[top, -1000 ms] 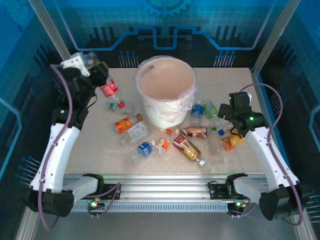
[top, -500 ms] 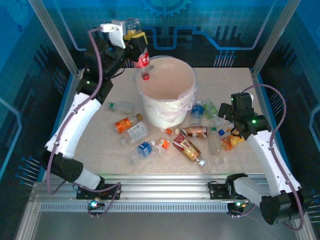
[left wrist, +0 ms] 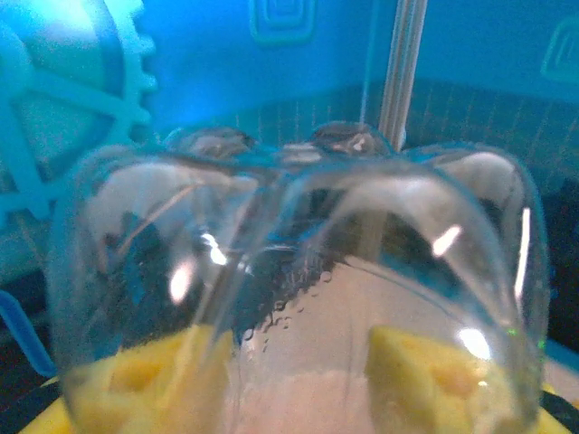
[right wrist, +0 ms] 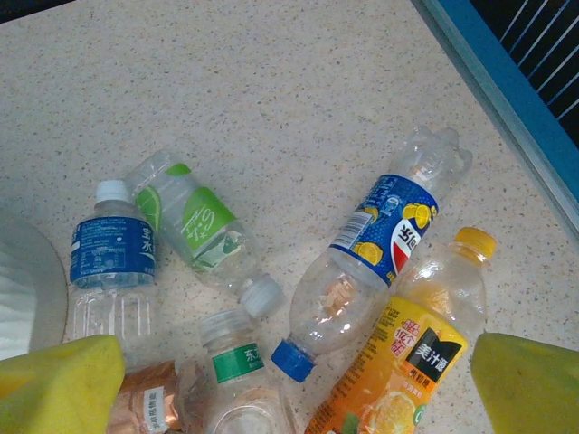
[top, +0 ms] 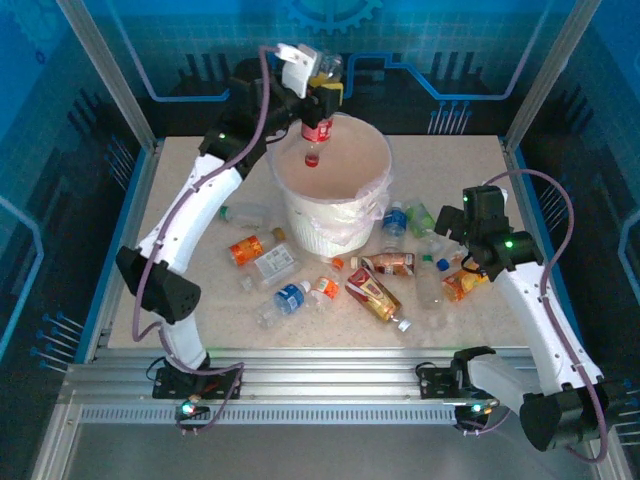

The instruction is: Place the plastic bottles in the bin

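Note:
My left gripper (top: 322, 98) is shut on a clear bottle with a red label (top: 317, 133), which hangs cap down over the bin's mouth. In the left wrist view the bottle's clear base (left wrist: 298, 262) sits between the yellow pads (left wrist: 136, 384). The bin (top: 322, 238) is a white bucket with a pinkish liner at the table's back centre. My right gripper (top: 455, 232) hovers open above bottles on the right: a blue-label bottle (right wrist: 384, 235), an orange juice bottle (right wrist: 412, 366), a green-label one (right wrist: 190, 217) and a blue water bottle (right wrist: 113, 258). Nothing is between its pads (right wrist: 63, 384).
Several more bottles lie in front of the bin: an orange-label one (top: 245, 248), a clear crushed one (top: 277, 262), a blue-label one (top: 290, 296), a large red-brown one (top: 372, 295) and a brown one (top: 393, 262). A blue rail (right wrist: 507, 81) borders the table's right edge.
The left arm has swung from the table's far left, up and rightward, carrying the red-label bottle over the bin. The right arm has barely moved.

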Tool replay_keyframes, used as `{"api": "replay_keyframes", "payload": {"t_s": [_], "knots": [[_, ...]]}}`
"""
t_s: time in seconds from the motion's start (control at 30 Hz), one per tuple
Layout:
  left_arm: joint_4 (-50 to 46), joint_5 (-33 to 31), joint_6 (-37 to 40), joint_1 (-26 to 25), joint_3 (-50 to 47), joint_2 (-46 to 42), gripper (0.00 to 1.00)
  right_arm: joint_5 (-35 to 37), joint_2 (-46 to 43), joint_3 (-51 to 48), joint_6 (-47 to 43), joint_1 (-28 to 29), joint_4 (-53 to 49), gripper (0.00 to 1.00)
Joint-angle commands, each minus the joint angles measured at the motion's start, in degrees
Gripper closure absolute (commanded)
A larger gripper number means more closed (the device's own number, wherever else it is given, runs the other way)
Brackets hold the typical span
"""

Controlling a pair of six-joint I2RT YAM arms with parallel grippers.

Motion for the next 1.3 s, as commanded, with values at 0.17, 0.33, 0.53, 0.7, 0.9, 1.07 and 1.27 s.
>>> {"api": "replay_keyframes", "payload": {"t_s": [0.17,0.33,0.53,0.7,0.9,1.07,1.27], "knots": [[-11.44,1.73,5.81,-0.66,4.02,5.24,0.57,-0.77,-0.01,-0.41,1.29,0.7,-0.87,0.0],[-15.84,0.74,8.03,-0.8,4.49,7.48,0.57,-0.75,0.46,-0.1,1.24,0.7,-1.26,0.0],[-20.39,-1.01,11.2,-1.33,4.49,9.46,0.56,-0.73,0.74,0.07,1.24,0.74,-1.07,0.0],[-23.55,-2.39,14.03,-1.81,4.84,11.32,0.55,-0.89,1.35,0.37,1.17,0.7,-1.06,0.0],[-24.71,-2.91,15.42,-2.13,4.93,13.81,0.54,-0.66,1.56,0.68,1.01,0.71,-1.23,0.0],[-25.37,-3.68,16.26,-2.27,5.56,15.73,0.53,-0.4,1.88,0.95,0.85,0.7,-1.32,0.0],[-26.39,-5.22,16.97,-2.34,6.42,18.12,0.48,0.07,2.65,0.86,0.87,0.71,-1.5,0.0]]}}
